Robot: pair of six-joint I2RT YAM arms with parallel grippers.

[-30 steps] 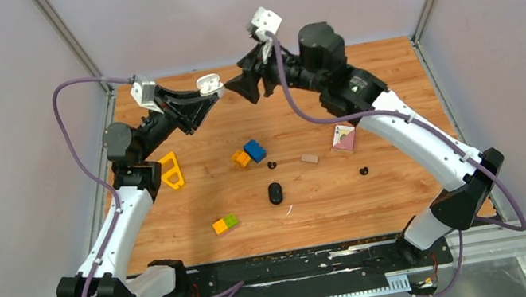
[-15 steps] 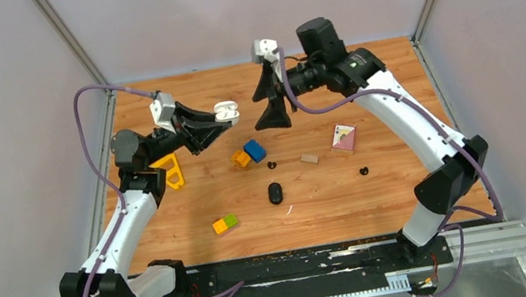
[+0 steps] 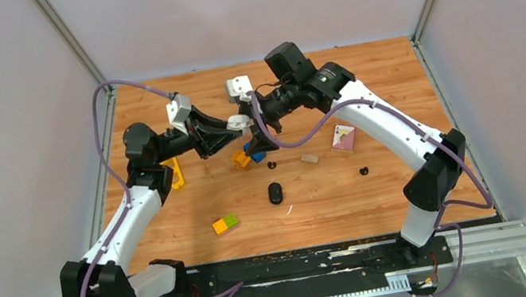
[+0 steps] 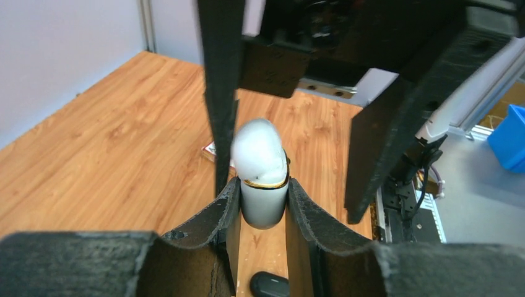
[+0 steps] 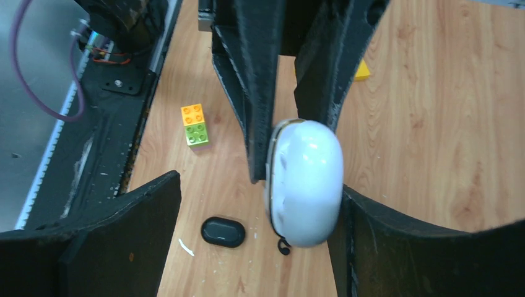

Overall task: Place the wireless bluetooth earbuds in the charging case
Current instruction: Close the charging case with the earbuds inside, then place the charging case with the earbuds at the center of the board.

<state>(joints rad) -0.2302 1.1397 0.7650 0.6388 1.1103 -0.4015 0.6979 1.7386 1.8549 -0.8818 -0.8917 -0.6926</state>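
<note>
Our left fingers [image 4: 230, 207] pinched the white case [image 4: 263, 179] upright above the desk [image 3: 319, 212]. Our right fingers [image 5: 371, 238] stood spread astride its lid end. The black earbuds [image 3: 271, 165] lay below, nearer the right arm.

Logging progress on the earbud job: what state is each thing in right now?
Left gripper: shut on white case.
Right gripper: open, straddling that case.
White case: held, lid looks closed.
Black case: closed, lying on table.
Black earbuds: loose on table, uncased.
</note>
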